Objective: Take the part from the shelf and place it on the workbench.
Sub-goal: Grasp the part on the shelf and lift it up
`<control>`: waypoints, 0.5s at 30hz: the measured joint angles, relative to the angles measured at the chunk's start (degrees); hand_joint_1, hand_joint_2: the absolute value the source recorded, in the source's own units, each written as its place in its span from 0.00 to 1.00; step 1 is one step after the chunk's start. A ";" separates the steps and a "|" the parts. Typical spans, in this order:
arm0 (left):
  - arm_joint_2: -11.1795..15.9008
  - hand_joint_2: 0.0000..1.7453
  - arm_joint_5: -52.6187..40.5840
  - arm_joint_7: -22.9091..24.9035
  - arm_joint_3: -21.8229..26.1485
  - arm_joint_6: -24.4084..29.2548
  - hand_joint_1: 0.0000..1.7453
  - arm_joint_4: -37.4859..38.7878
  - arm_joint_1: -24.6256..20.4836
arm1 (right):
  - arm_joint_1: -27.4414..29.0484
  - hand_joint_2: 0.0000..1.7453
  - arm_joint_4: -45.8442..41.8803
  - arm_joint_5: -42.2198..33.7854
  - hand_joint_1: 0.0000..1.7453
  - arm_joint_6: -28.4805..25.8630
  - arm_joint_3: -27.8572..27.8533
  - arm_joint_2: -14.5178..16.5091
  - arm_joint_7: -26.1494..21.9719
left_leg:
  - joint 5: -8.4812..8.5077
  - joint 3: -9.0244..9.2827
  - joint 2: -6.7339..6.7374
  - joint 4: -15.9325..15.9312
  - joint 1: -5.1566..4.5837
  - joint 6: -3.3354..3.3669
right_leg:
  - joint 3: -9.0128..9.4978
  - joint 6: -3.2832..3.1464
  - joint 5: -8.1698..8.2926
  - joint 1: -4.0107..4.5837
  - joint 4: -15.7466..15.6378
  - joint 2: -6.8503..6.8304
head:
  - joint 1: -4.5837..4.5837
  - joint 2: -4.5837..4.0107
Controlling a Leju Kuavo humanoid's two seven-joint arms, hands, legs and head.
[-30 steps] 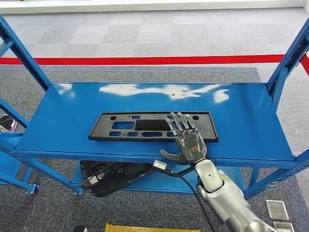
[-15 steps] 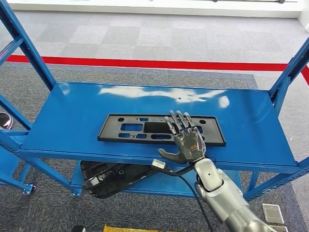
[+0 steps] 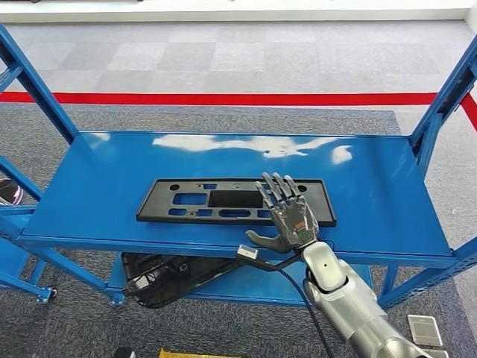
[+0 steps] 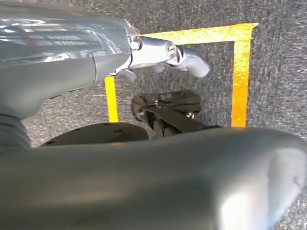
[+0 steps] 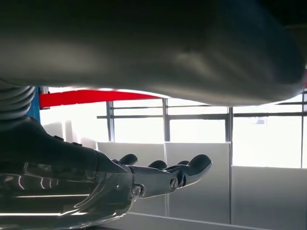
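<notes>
On the blue shelf [image 3: 371, 194], toward its front edge and roughly midway along it, lies the part [image 3: 225, 200]: a long, flat, matte black plate of rectangular outline, pierced by several rectangular cutouts and small round holes, lying parallel to that front edge. Its right end is partly covered by the right hand [image 3: 290, 216], whose dark fingers [image 3: 276, 190] lie spread flat over the plate's top while the thumb sticks out sideways over the front edge; the hand is wide and grips nothing, though whether the fingertips actually press on the plate is hard to tell. The shelf top is glossy painted metal with white glare along its back edge, and its slanted blue uprights are cut off by the picture's sides. Below the front edge, on a lower level, a second black moulded piece [image 3: 168, 272] is mostly hidden by the top level, so its shape cannot be made out. A black cable [image 3: 287, 287] runs from the silver wrist. From the left wrist camera the left hand [image 4: 159, 55] hangs over grey carpet marked with yellow tape [image 4: 241, 72], its fingers extended with nothing in them.
</notes>
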 joint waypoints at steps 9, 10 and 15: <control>0.02 0.00 -0.20 -0.07 0.25 0.00 0.00 0.01 -0.07 | -0.95 0.00 0.93 0.27 0.00 0.12 0.82 0.07 -0.56 | 8.02 6.28 -0.10 -15.67 -0.64 1.76 | 0.41 1.74 -0.25 -0.05 -0.27 0.16 | 0.01 0.00; 0.02 0.00 -0.20 -0.08 0.26 0.00 0.00 0.01 -0.06 | -1.06 0.00 0.99 0.32 0.00 0.11 0.96 0.02 -0.68 | 8.23 6.48 -0.06 -16.10 -0.54 2.02 | 0.26 1.98 -0.76 -0.02 0.23 0.16 | 0.02 0.00; 0.02 0.00 -0.27 -0.10 0.27 -0.01 0.00 0.01 -0.05 | -0.99 0.00 1.79 0.37 0.00 0.08 1.98 -0.62 -1.19 | 8.65 6.80 0.06 -16.80 -0.40 2.68 | -5.68 2.26 -6.92 0.16 13.24 0.17 | 0.04 -0.01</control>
